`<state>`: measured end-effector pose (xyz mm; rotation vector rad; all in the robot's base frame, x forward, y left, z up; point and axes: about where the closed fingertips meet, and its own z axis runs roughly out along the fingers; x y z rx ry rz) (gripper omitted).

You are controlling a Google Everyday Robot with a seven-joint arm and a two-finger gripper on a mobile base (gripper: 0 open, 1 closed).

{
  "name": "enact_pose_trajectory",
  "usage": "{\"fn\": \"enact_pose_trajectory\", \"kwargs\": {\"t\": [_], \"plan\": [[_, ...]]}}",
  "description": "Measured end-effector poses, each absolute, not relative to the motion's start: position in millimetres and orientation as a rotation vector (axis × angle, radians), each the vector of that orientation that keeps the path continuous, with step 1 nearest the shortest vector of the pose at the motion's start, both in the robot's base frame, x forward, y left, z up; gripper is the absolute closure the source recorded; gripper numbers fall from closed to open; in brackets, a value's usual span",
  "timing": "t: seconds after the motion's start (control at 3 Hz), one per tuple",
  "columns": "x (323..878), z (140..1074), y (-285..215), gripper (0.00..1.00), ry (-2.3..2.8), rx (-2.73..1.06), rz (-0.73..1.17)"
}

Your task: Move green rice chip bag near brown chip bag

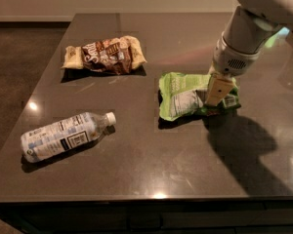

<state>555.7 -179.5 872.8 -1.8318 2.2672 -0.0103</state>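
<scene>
- The green bag (185, 97) lies flat on the table (151, 174), to the right of the brown bag (105, 56) and a little nearer the camera. A bare strip of table lies between the two.
- The gripper (213, 104) is down on the end of the green bag farthest from the brown bag. It touches or nearly touches the foil, but I cannot tell whether it is spread or clamped on the bag.
- The step in hand looks like securing the hold before the carry. The move toward the brown bag should wait until the foil is surely caught. Crumpled foil is thin and slippery, so a pinch on a raised fold would likely serve better than one on a flat part.
- With a hold at that end, the rest of the bag would hang on the side toward the brown bag. It should be lifted just off the table, or the leading edge may drag and fold under.
- The path runs left and slightly away from the camera, straight toward the brown bag. The gripper should stop short so the hanging end does not shove the brown bag; the task asks for near, not on top.
- The bottle (63, 136) lies in front of the brown bag and to its left, well apart and outside that path.
- The bag should be set down low and released gently, since a light bag dropped from height may slide.
</scene>
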Motion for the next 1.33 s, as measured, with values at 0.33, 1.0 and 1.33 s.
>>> {"fn": "enact_pose_trajectory", "kwargs": {"t": [0.33, 1.0, 1.33], "plan": [[571, 878, -171, 0.98, 2.291, -1.775, 0.08], [633, 907, -139, 1.0, 2.293, -1.587, 0.28], [652, 912, -125, 1.0, 2.288, -1.539, 0.296]]}}
